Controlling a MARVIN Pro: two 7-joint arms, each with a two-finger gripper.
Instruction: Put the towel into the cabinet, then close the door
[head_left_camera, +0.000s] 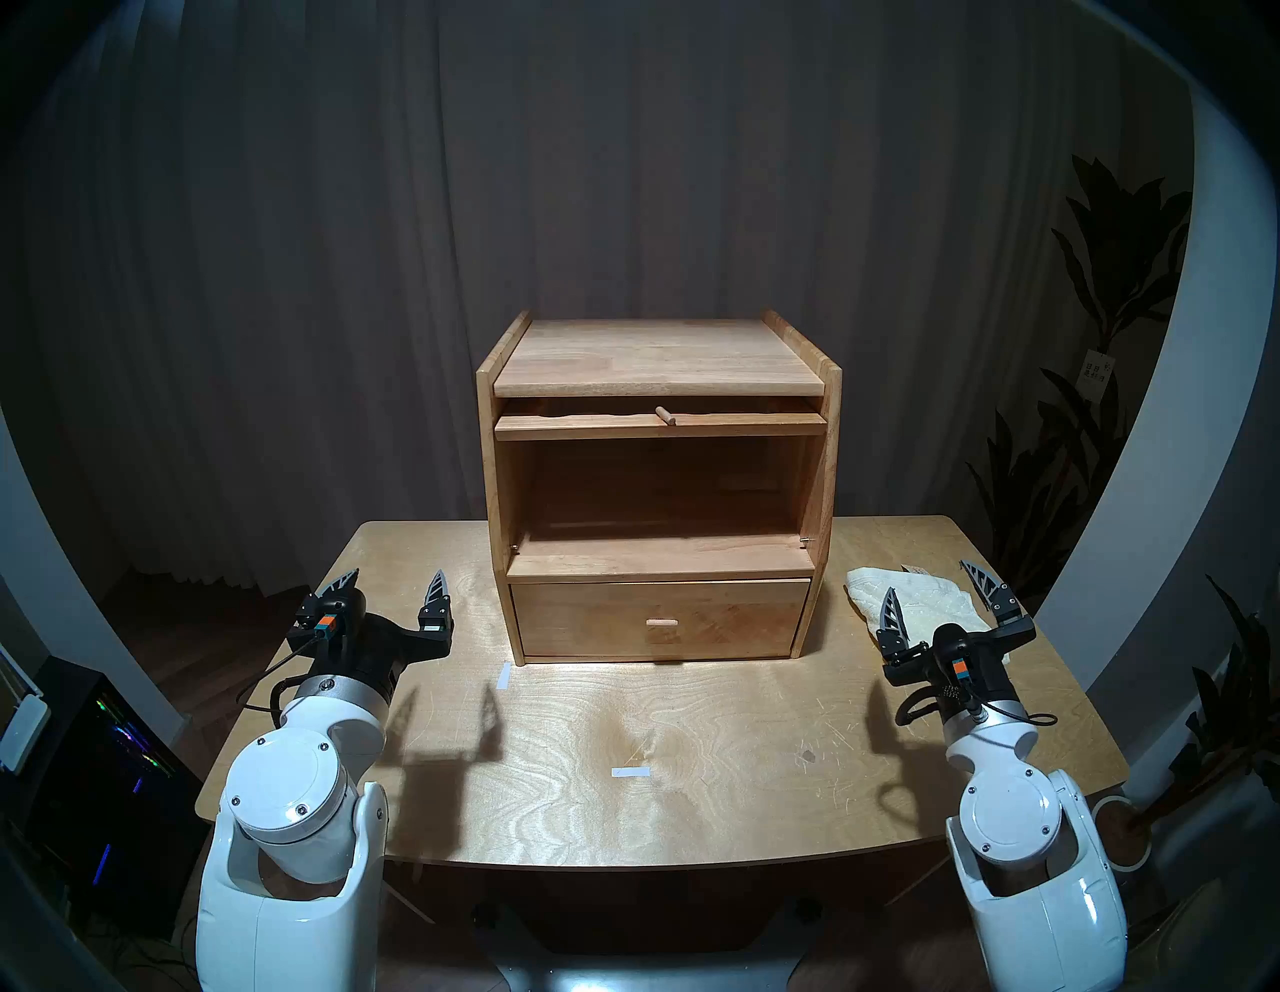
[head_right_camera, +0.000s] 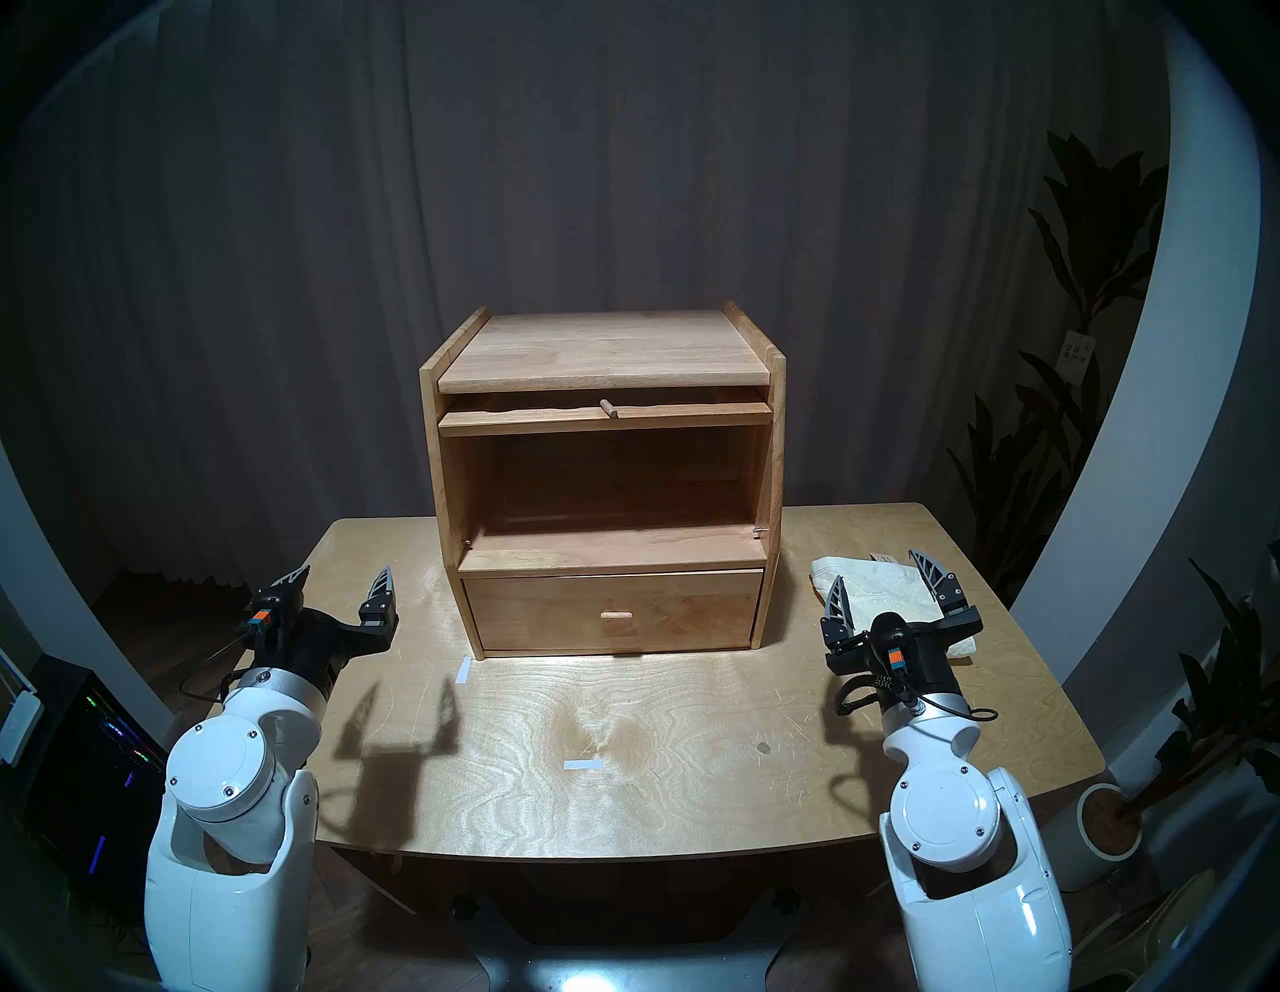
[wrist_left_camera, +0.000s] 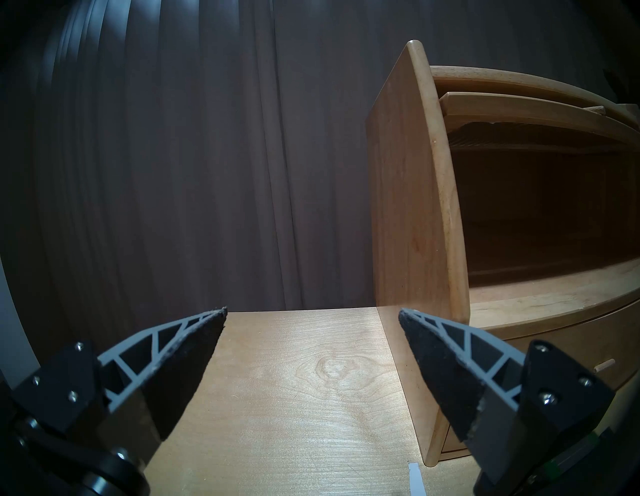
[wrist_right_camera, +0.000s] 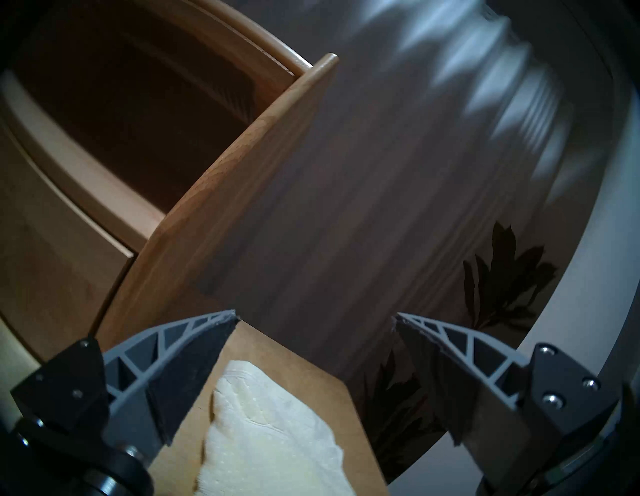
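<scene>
The cream-white towel (head_left_camera: 931, 609) (head_right_camera: 883, 599) lies crumpled on the table right of the cabinet, and shows in the right wrist view (wrist_right_camera: 270, 436). The light-wood cabinet (head_left_camera: 658, 357) (head_right_camera: 602, 350) stands at the table's back middle with its large compartment open and empty. The door (head_left_camera: 589, 427) (head_right_camera: 540, 422) lies flat, pushed in under the top, its peg knob (head_left_camera: 665, 415) sticking out. My right gripper (head_left_camera: 928, 577) (head_right_camera: 876, 566) (wrist_right_camera: 317, 316) is open and hovers over the towel. My left gripper (head_left_camera: 395, 575) (head_right_camera: 343, 569) (wrist_left_camera: 311, 310) is open and empty, left of the cabinet.
The drawer (head_left_camera: 658, 616) under the compartment is shut. Two white tape marks (head_left_camera: 503, 675) (head_left_camera: 632, 771) lie on the wooden table (head_left_camera: 692, 762). A curtain hangs behind. A potted plant (head_left_camera: 1108, 291) stands at the right and a computer case (head_left_camera: 104, 748) at the left.
</scene>
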